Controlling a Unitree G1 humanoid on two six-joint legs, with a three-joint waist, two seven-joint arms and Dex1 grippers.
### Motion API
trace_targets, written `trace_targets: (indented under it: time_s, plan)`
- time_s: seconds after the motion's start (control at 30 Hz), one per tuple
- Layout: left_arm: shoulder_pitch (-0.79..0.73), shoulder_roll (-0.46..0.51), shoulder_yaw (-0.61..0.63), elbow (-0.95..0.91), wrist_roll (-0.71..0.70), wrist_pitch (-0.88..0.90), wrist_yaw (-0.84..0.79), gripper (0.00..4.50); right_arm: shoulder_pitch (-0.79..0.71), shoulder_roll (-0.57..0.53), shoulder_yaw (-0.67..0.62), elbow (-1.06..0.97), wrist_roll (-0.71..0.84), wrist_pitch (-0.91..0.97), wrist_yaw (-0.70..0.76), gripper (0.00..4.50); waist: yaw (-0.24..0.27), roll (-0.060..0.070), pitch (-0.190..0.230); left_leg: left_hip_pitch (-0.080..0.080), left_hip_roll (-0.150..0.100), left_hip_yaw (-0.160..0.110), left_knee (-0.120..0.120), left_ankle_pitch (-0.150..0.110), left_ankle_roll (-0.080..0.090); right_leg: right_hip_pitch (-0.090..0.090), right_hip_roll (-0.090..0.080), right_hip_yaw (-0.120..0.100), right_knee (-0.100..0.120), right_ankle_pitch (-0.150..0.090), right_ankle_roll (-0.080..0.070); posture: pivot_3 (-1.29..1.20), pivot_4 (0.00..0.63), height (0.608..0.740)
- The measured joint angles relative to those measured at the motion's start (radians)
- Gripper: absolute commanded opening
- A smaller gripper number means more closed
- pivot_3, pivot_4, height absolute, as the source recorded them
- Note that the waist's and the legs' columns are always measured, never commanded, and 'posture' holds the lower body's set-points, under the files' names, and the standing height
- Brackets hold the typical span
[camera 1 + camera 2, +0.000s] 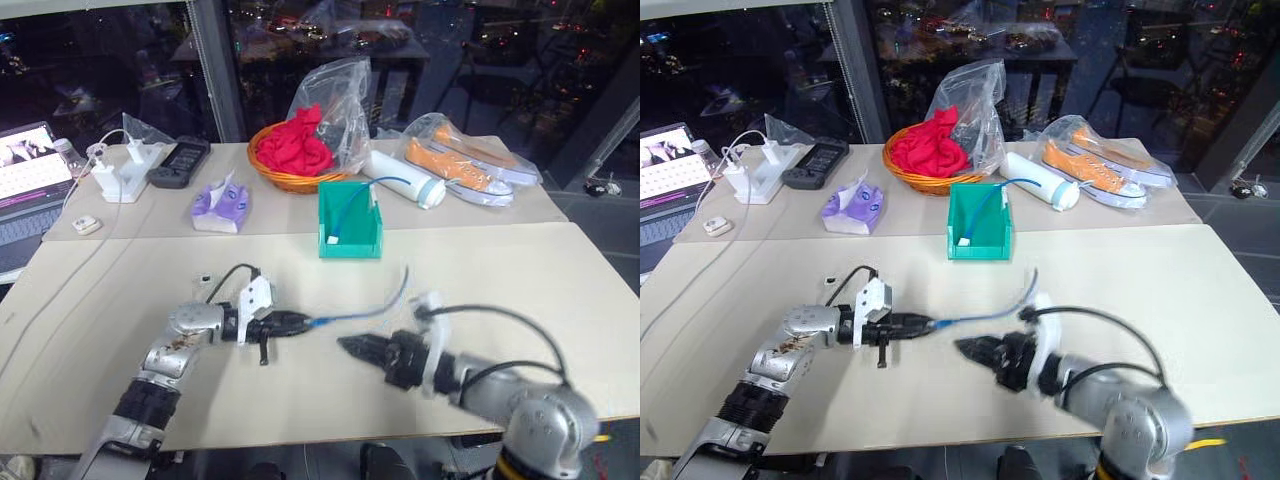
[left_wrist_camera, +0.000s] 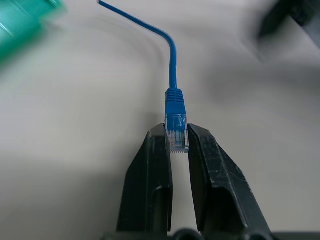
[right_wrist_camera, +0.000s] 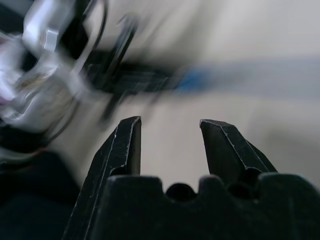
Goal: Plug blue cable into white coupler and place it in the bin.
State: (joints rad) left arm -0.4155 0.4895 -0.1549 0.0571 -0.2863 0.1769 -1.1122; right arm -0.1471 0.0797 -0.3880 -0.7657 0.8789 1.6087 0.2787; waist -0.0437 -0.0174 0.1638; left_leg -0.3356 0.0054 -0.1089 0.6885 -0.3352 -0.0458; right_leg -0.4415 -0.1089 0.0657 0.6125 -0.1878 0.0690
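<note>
Near the table's (image 1: 120,300) front edge, the left pincer (image 2: 178,145) clamps the blue cable's (image 2: 172,65) plug to present it, while the right pincer (image 3: 170,132) gapes empty opposite.

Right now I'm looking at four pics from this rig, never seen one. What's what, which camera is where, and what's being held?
It is a humanoid robot with two arms, each ending in a two-fingered black gripper. The two wide pictures come from a stereo camera on its head, looking down over a beige table. The other two come from cameras on each wrist, looking along that gripper's fingers.

The left gripper is shut on the clear plug of the blue cable, seen close in the left wrist view. The right gripper is open and holds nothing.

Behind stand the bin, teal, with another blue cable in it, an orange wicker basket with red cloth, orange shoes in a bag, a purple tissue pack, white chargers and a laptop.
</note>
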Motion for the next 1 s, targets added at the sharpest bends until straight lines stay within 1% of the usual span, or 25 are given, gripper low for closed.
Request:
trace_targets:
  time_s: [0.07,0.13,0.2,0.23,0.3,0.37,0.4,0.47,0.53,0.57,0.6,0.67,0.73,0.87,1.0]
  plan:
    - [0.007,-0.010,0.002,-0.056,-0.016,0.018,0.020,0.06,0.009,0.006,-0.038,-0.004,0.054,0.000,-0.084,2.22,0.000,0.000,0.000,0.001,0.000,0.000,0.000,0.000,0.000,0.001,0.000,0.000,-0.001,0.000,0.000,0.00,0.150,0.723]
    - [0.034,-0.020,0.001,-0.109,-0.025,0.051,0.050,0.06,-0.013,0.013,-0.097,0.024,0.117,-0.003,-0.211,2.22,-0.004,0.000,0.000,0.002,0.000,0.000,0.000,0.000,0.000,0.001,0.000,0.000,-0.001,0.000,0.000,0.00,0.150,0.723]
    - [0.049,-0.032,-0.009,-0.147,-0.028,0.075,0.072,0.06,-0.082,0.030,-0.142,0.091,0.220,-0.066,-0.359,2.22,-0.009,0.000,0.000,0.003,0.000,0.000,0.000,0.000,0.000,0.001,0.000,0.000,-0.001,0.000,0.000,0.00,0.150,0.723]
    - [0.055,-0.033,-0.012,-0.165,-0.029,0.088,0.080,0.06,-0.112,0.051,-0.147,0.128,0.307,-0.117,-0.435,2.22,-0.013,0.001,0.000,0.003,0.000,0.000,0.000,0.000,0.000,0.001,0.000,0.000,-0.001,0.000,-0.001,0.00,0.150,0.723]
    - [0.055,-0.045,-0.015,-0.193,-0.033,0.093,0.097,0.06,-0.135,0.063,-0.125,0.169,0.491,-0.235,-0.565,2.22,-0.014,0.001,0.000,0.005,0.000,-0.001,-0.002,0.000,0.000,0.002,0.001,0.000,-0.001,-0.001,-0.002,0.00,0.150,0.723]
    - [0.055,-0.040,-0.011,-0.201,-0.033,0.101,0.105,0.06,-0.138,0.057,-0.097,0.207,0.628,-0.327,-0.666,2.22,-0.017,0.001,0.000,0.004,0.000,-0.001,-0.002,0.000,0.001,0.002,0.000,0.000,0.001,-0.001,-0.001,0.00,0.150,0.723]
    - [0.055,-0.043,-0.012,-0.201,-0.033,0.109,0.109,0.06,-0.126,0.037,-0.051,0.213,0.713,-0.387,-0.717,2.22,-0.019,0.001,0.000,0.003,0.000,-0.001,-0.002,0.000,0.001,0.002,0.000,0.000,0.001,-0.001,-0.001,0.00,0.150,0.723]
    - [0.054,-0.047,-0.015,-0.199,-0.032,0.112,0.114,0.06,-0.070,0.002,0.038,0.213,0.831,-0.467,-0.778,2.22,-0.021,0.001,0.000,0.003,0.000,-0.001,-0.002,-0.001,0.002,0.002,0.000,0.000,0.000,-0.001,-0.001,0.00,0.150,0.723]
    - [0.048,-0.051,-0.020,-0.189,-0.027,0.117,0.119,0.06,-0.009,-0.022,0.116,0.219,0.922,-0.548,-0.831,2.22,-0.027,0.001,0.000,0.002,0.000,-0.001,-0.002,-0.001,0.003,0.002,0.000,0.000,-0.001,-0.001,-0.001,0.00,0.150,0.723]
    - [0.042,-0.054,-0.022,-0.185,-0.026,0.117,0.119,0.06,-0.004,-0.033,0.130,0.220,0.937,-0.568,-0.839,2.22,-0.027,0.001,0.000,0.002,0.000,-0.001,-0.002,-0.001,0.003,0.002,0.000,0.000,-0.001,-0.001,-0.001,0.00,0.150,0.723]
    - [0.022,-0.068,-0.025,-0.179,-0.025,0.117,0.126,0.06,-0.004,-0.074,0.175,0.219,0.984,-0.622,-0.858,2.22,-0.026,0.001,0.000,0.002,0.000,-0.001,-0.002,-0.001,0.003,0.002,0.000,0.000,-0.002,-0.001,-0.001,0.00,0.150,0.723]
    - [0.008,-0.076,-0.025,-0.179,-0.026,0.117,0.132,0.06,-0.003,-0.102,0.202,0.219,1.010,-0.653,-0.867,2.22,-0.026,0.001,0.000,0.002,0.000,-0.001,-0.002,-0.001,0.003,0.002,0.001,0.000,-0.002,-0.001,-0.001,0.00,0.150,0.723]
    - [-0.002,-0.079,-0.025,-0.179,-0.027,0.120,0.140,0.06,0.011,-0.159,0.240,0.219,1.045,-0.717,-0.875,2.22,-0.027,0.001,0.000,0.003,0.000,-0.001,-0.002,-0.001,0.003,0.002,0.001,0.000,-0.002,-0.001,-0.001,0.00,0.150,0.723]
    - [-0.001,-0.067,-0.024,-0.179,-0.027,0.126,0.150,0.06,0.034,-0.237,0.286,0.217,1.069,-0.788,-0.881,2.22,-0.026,0.001,0.000,0.002,0.000,-0.001,-0.002,-0.001,0.003,0.003,0.001,0.000,-0.001,-0.001,-0.001,0.00,0.150,0.723]
    - [0.011,-0.063,-0.023,-0.193,-0.027,0.132,0.160,0.06,0.037,-0.277,0.317,0.217,1.063,-0.843,-0.870,2.22,-0.025,0.001,0.000,0.002,0.000,-0.001,-0.002,-0.001,0.003,0.002,0.001,0.000,-0.001,-0.001,-0.001,0.00,0.150,0.723]
